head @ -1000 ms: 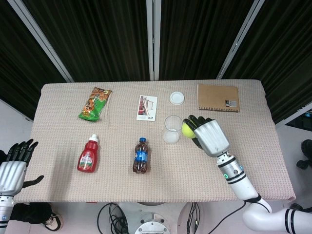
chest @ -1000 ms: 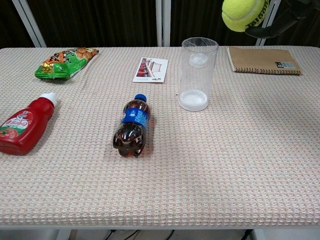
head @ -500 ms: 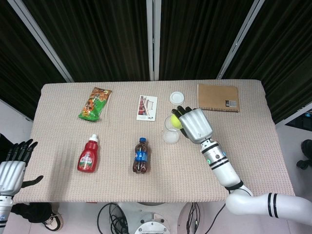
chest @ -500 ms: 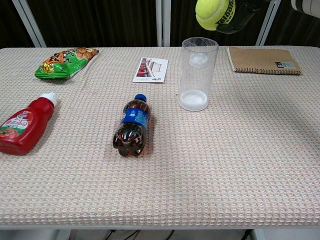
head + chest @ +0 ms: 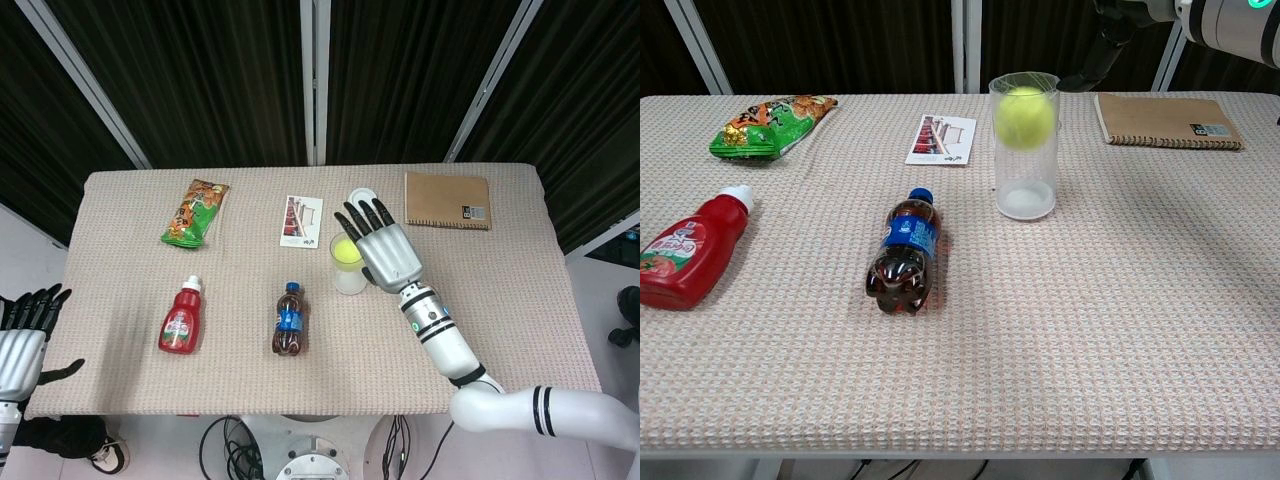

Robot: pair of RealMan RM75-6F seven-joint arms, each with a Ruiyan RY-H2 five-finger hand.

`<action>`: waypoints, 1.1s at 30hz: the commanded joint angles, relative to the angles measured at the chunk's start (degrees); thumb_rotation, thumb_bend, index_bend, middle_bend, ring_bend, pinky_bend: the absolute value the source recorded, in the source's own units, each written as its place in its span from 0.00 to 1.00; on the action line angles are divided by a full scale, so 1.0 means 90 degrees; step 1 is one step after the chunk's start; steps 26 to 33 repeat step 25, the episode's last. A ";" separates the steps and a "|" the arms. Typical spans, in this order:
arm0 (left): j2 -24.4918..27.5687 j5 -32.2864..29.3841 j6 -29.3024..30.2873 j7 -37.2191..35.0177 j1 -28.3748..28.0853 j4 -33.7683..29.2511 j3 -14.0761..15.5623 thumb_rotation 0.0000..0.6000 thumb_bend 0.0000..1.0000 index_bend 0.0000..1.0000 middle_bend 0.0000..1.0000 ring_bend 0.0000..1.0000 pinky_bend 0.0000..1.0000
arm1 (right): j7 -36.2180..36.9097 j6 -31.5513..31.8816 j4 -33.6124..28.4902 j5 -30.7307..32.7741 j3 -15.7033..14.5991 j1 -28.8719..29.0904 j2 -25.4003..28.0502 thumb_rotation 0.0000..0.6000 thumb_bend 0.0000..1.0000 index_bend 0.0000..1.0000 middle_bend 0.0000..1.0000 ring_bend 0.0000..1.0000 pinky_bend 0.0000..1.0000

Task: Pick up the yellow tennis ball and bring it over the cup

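Observation:
The yellow tennis ball (image 5: 1025,118) sits inside the clear plastic cup (image 5: 1025,190), in its upper half; from above the ball (image 5: 346,251) fills the cup's mouth (image 5: 349,279). My right hand (image 5: 378,245) hovers above and just right of the cup, fingers spread and holding nothing. In the chest view the right hand's dark fingers and white wrist show at the top edge. My left hand (image 5: 22,335) hangs off the table's left front corner, fingers apart and empty.
On the table lie a cola bottle (image 5: 289,320), a ketchup bottle (image 5: 181,317), a green snack bag (image 5: 196,211), a printed card (image 5: 301,221), a white lid (image 5: 361,196) and a brown notebook (image 5: 447,200).
My right hand carried the ball leftward over the cup, then let go. The ball dropped into the cup and the fingers spread open. The left hand barely moved.

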 commanded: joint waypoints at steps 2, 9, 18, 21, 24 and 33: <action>0.0005 0.0017 0.0021 -0.0015 0.0006 0.0001 -0.0001 1.00 0.03 0.04 0.00 0.00 0.00 | 0.0158 0.0241 -0.0266 -0.0316 -0.0166 -0.0147 0.0278 1.00 0.16 0.00 0.00 0.00 0.03; -0.0001 0.0087 0.0124 0.0009 0.0018 0.0022 -0.0022 1.00 0.03 0.04 0.00 0.00 0.00 | 0.0729 0.1558 -0.1034 -0.1688 -0.1163 -0.1566 0.1540 1.00 0.14 0.00 0.00 0.00 0.00; -0.0102 0.0151 0.0307 0.0193 0.0007 0.0044 -0.0121 1.00 0.03 0.04 0.00 0.00 0.00 | 0.2533 0.3263 0.0686 -0.3220 -0.2651 -0.3738 0.1736 1.00 0.12 0.00 0.00 0.00 0.00; -0.0116 0.0129 0.0299 0.0320 -0.0008 0.0050 -0.0144 1.00 0.03 0.04 0.00 0.00 0.00 | 0.3173 0.3633 0.1397 -0.3365 -0.2742 -0.4203 0.1531 1.00 0.12 0.00 0.00 0.00 0.00; -0.0089 0.0101 0.0296 0.0360 -0.0018 -0.0003 -0.0171 1.00 0.03 0.04 0.00 0.00 0.00 | 0.3569 0.3834 0.1872 -0.3522 -0.2760 -0.4475 0.1438 1.00 0.12 0.00 0.00 0.00 0.00; -0.0083 0.0092 0.0296 0.0364 -0.0019 -0.0015 -0.0177 1.00 0.03 0.04 0.00 0.00 0.00 | 0.3669 0.3879 0.1958 -0.3546 -0.2742 -0.4536 0.1419 1.00 0.12 0.00 0.00 0.00 0.00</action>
